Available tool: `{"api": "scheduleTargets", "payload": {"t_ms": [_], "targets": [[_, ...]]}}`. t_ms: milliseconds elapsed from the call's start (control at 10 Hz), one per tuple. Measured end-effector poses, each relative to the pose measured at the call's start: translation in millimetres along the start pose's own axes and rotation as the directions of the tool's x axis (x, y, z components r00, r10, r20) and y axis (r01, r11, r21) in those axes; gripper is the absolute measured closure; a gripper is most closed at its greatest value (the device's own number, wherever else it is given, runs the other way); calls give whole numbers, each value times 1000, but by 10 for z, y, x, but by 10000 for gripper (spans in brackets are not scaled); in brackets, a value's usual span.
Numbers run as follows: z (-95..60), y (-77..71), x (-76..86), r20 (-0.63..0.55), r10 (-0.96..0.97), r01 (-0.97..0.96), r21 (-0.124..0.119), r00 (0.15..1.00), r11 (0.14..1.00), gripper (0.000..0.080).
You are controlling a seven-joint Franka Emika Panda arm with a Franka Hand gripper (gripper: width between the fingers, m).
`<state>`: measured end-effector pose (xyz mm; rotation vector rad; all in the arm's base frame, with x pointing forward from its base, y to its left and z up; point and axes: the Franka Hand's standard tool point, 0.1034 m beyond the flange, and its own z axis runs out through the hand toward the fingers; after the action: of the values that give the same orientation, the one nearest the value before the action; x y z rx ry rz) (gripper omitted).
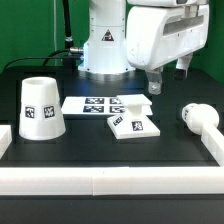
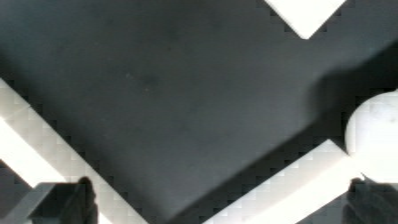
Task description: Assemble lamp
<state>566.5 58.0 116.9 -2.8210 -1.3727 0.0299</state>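
Note:
The tapered shade (image 1: 40,107) stands upright at the exterior view's left. The flat square base (image 1: 133,125) lies on the black table near the middle. The round-headed bulb (image 1: 200,118) lies on its side at the exterior view's right; its rounded head also shows at the edge of the wrist view (image 2: 377,125). My gripper (image 1: 168,78) hangs in the air above and behind the gap between base and bulb, touching neither. In the wrist view the gripper (image 2: 214,210) is open and empty, with its two dark fingertips (image 2: 54,205) far apart.
The marker board (image 1: 95,104) lies flat behind the base. White rails (image 1: 110,183) edge the table's front and sides; two of them meet in a corner in the wrist view (image 2: 267,180). A white corner of a flat part (image 2: 320,15) shows there too.

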Motion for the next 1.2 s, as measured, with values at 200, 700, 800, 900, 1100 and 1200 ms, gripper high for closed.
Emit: {"api": "scheduleTargets", "payload": {"t_ms": [200,700,800,900,1100,1200], "targets": [[0,0,0,0,0,0,0,1000,1000,100],[169,9,-430,-7,65,-65,-4,998,998,100],[259,2,-604,6,87,-87,5,996,996,100],[318,14,-694,-4,99,-99,-4,995,995,100],[320,4,-685,-3,129,-129,-1,992,992,100],[324,1,-684,-3,189,-189,0,982,982,100]]}}
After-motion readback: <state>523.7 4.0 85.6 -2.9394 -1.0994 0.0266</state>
